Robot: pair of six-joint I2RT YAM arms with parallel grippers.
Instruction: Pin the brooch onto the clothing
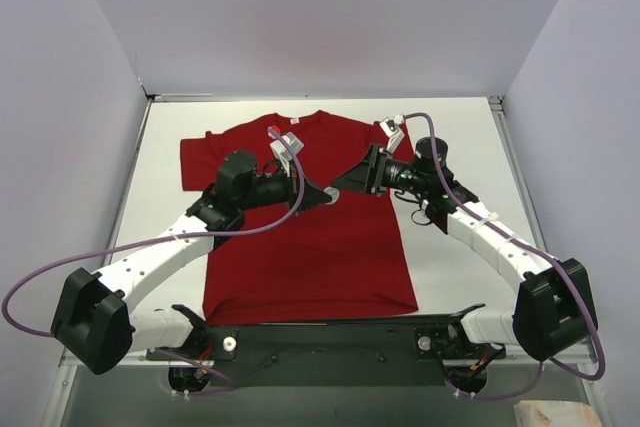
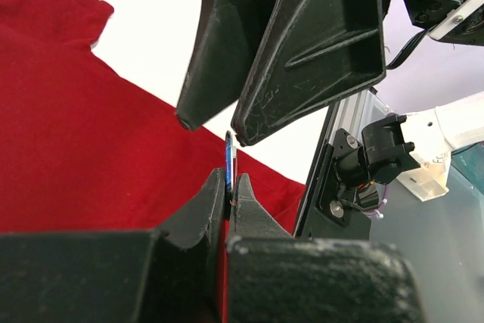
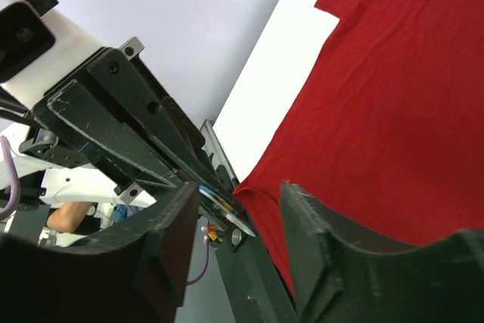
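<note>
Black at the two bases on the near edge, then white-shelled, bending at the elbows and reaching inward over a white table (image 1: 455,147). Crossing, with the left forearm, the near left side of a plain red short-sleeved cloth T-shirt (image 1: 300,267) lying flat on that table.

Bringing the black left gripper (image 1: 318,194) in from the left and the black right gripper (image 1: 345,183) in from the right, fingertips pointing at each other over the chest of the T-shirt.

Showing, from above, most of a tiny round brooch (image 2: 229,163) between those meeting fingers. Showing it only edge-on from the left wrist: a thin blue-rimmed sliver, its face turned out of sight. Showing the brooch (image 3: 221,203) blurred and half covered from the right wrist: a streak of dark blue and silver, with a speck of orange-yellow just below. Giving no clear sight of the pin, but with nothing touching the cloth.

Pinching the brooch by its flat sides between the left gripper's jaws, pressed together on it. Holding the right gripper's jaws apart, one finger on either side of the brooch's free edge, very near it, contact impossible to judge.

Spreading on beyond the grippers towards the far edge of the table, red sleeves out to either side.
</note>
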